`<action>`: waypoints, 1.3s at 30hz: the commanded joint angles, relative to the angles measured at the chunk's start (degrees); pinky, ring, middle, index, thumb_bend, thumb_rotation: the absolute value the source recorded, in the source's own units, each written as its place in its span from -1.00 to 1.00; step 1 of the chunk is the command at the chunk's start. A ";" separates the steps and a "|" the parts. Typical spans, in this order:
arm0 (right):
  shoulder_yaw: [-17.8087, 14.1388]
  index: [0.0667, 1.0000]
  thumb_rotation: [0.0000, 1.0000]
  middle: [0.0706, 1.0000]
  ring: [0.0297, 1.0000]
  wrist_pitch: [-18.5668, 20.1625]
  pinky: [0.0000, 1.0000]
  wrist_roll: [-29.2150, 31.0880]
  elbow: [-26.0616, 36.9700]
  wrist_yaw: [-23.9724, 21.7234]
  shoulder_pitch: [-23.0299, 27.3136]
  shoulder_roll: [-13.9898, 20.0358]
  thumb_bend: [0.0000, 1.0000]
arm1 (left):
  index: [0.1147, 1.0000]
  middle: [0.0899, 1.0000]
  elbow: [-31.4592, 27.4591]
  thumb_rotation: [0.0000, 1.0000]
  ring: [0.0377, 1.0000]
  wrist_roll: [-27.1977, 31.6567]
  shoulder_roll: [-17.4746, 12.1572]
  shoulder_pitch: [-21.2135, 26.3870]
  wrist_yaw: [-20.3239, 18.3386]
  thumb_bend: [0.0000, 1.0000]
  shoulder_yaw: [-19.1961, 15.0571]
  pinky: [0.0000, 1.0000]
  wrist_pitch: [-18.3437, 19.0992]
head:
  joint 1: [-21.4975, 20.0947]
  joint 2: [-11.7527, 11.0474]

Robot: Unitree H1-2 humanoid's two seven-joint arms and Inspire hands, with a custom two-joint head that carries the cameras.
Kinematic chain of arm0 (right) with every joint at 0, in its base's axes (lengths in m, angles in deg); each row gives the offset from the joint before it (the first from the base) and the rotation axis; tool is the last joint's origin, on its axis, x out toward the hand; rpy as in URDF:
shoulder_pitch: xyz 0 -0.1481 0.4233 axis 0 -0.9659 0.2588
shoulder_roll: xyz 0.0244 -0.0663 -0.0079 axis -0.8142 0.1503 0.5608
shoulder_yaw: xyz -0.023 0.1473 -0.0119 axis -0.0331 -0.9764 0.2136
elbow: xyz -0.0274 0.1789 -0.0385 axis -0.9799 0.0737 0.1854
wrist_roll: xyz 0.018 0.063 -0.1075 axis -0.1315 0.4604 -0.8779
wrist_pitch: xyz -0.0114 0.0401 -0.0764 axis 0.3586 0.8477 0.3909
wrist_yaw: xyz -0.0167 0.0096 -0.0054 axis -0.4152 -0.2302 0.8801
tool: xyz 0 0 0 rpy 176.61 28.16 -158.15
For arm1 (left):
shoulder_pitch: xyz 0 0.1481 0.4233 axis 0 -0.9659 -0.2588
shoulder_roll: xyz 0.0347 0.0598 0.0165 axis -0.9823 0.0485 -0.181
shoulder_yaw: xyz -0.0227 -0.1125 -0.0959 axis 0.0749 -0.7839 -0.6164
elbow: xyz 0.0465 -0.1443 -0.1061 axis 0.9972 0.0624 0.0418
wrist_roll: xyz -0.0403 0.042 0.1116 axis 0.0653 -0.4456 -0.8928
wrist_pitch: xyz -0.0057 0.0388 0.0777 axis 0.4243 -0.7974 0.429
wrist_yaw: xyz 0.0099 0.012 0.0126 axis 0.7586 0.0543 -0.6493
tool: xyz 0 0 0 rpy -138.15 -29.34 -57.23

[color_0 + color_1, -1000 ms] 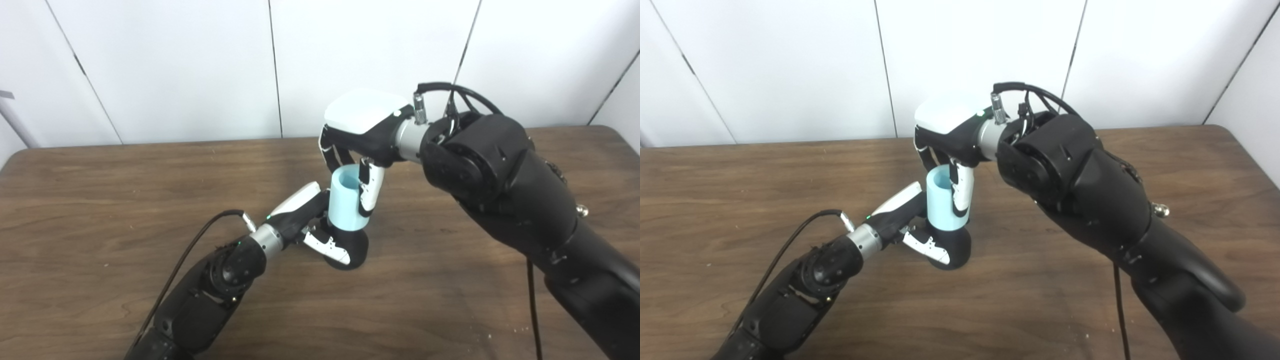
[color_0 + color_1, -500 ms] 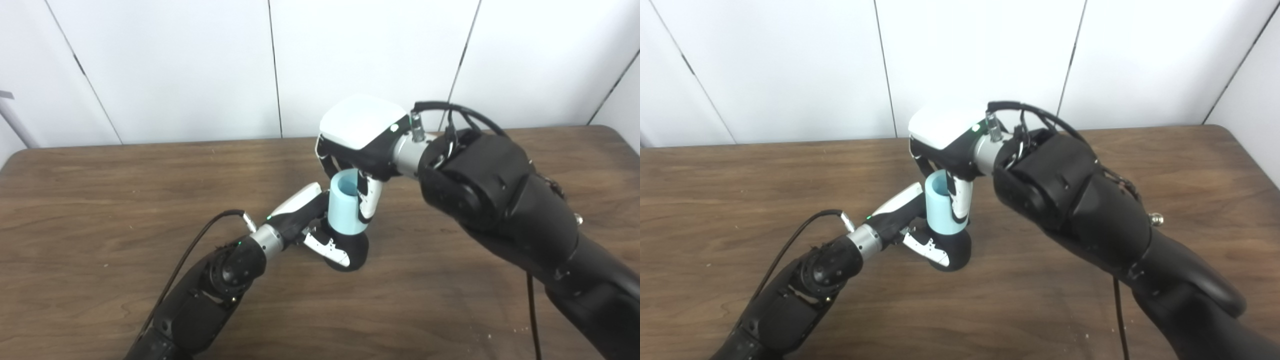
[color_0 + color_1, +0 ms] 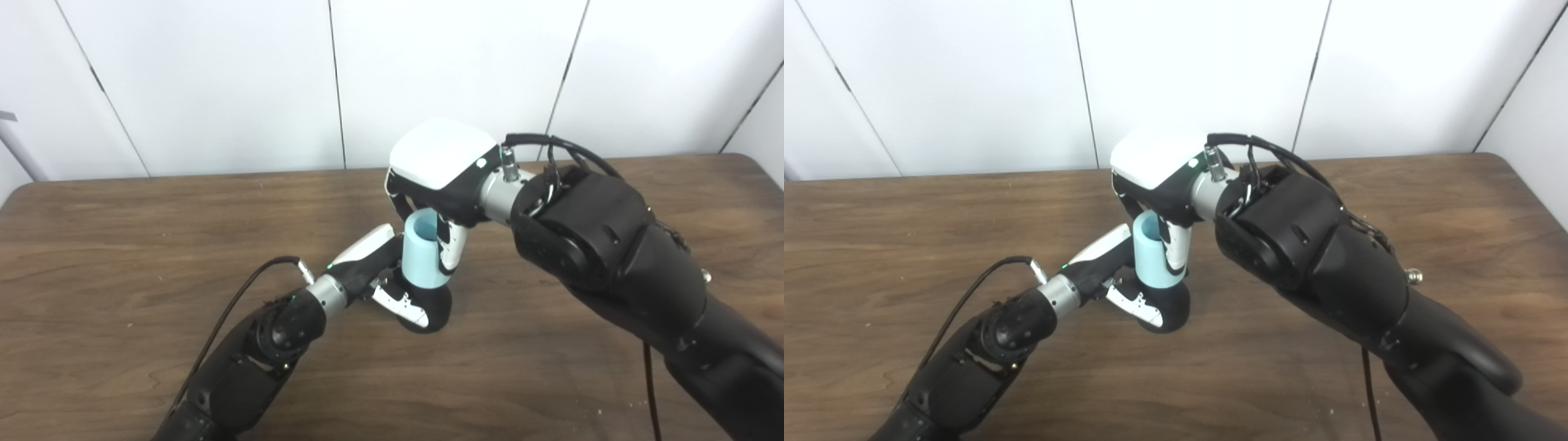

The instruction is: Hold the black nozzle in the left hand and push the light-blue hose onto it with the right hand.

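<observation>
The black nozzle (image 3: 432, 306) stands on the wooden table (image 3: 122, 245) near the middle. My left hand (image 3: 383, 272) is shut on it from the left, fingers wrapped round its base. The light-blue hose (image 3: 420, 251), a short upright tube with its open end up, sits on top of the nozzle. My right hand (image 3: 442, 177) comes down from above and is shut on the hose, fingers along its right and far sides. The joint between hose and nozzle is partly hidden by my fingers. The hose also shows in the right eye view (image 3: 1150, 254).
A black cable (image 3: 239, 300) runs along my left forearm. A white panelled wall (image 3: 245, 79) stands behind the table's far edge. My bulky right forearm (image 3: 612, 251) covers the table's right part.
My right hand has shifted slightly at the same height, keeping the hose on the nozzle. My left hand and the nozzle have stayed in place.
</observation>
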 commanded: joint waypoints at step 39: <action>-0.95 -0.11 -1.00 -0.14 -0.74 -7.35 -0.87 0.37 -2.40 -4.39 -3.44 -0.94 0.06 | -0.15 -0.05 1.78 -0.85 -0.13 -2.15 -1.24 -4.06 -6.41 0.01 3.14 -0.26 5.08 | -0.11 0.61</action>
